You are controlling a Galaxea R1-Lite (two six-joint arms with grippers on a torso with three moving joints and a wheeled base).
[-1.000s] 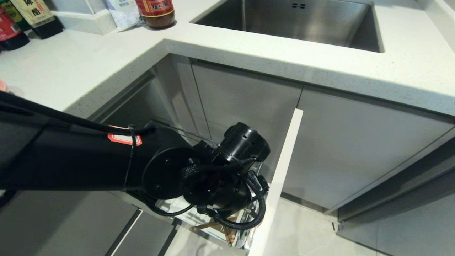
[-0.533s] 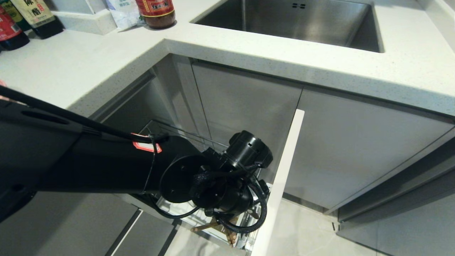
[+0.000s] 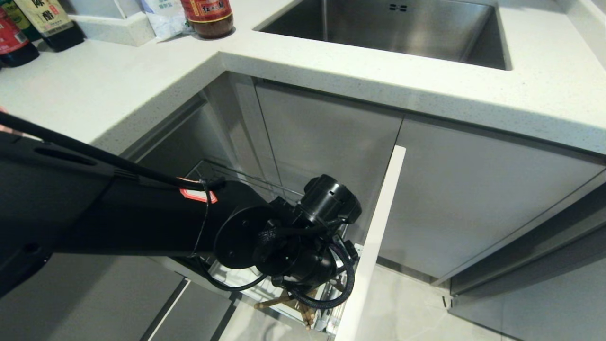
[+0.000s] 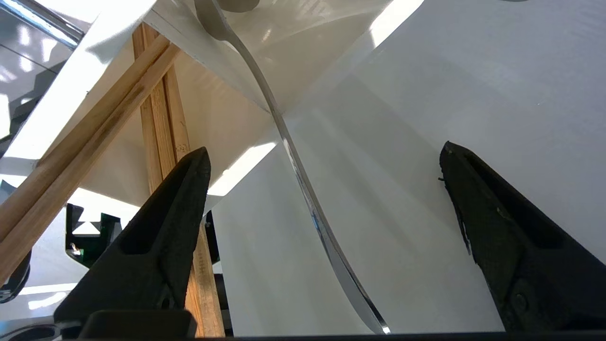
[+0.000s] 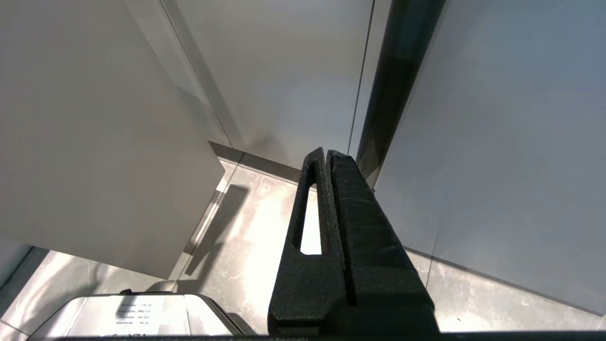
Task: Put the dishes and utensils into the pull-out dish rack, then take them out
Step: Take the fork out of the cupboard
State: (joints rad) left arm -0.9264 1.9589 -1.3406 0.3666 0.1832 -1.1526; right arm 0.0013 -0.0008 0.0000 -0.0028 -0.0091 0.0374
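Change: since a second ago the left arm (image 3: 142, 222) has reached further right and lower over the rack; between the half-second-old frame and now it barely shifts.
Left gripper (image 4: 322, 156): spread wide, holding nothing, pointing into the cup (image 4: 303, 61).
Fork (image 4: 293, 161): stands in the cup, its handle rising between the two fingers (image 4: 161, 237), touching neither.
Chopsticks (image 4: 94, 142): in the same cup, crossed, beside the fork; one stick passes behind a finger. In the head view their ends (image 3: 289, 303) poke out under the wrist.
Rack (image 3: 236, 177): pulled out below the counter (image 3: 426, 94), mostly hidden by the arm; only wire rim and a bit of basket show.
Panel (image 3: 374, 241): white front of the rack, edge-on, just right of the wrist.
Plate and bowl: cannot tell where they are; the arm covers the basket.
Right gripper (image 5: 326, 156): fingers pressed together, empty, hanging above the floor (image 5: 255, 237) by cabinet doors.
Sink (image 3: 402, 33): set in the counter, behind.
Bottles (image 3: 28, 28): at the counter's far left.
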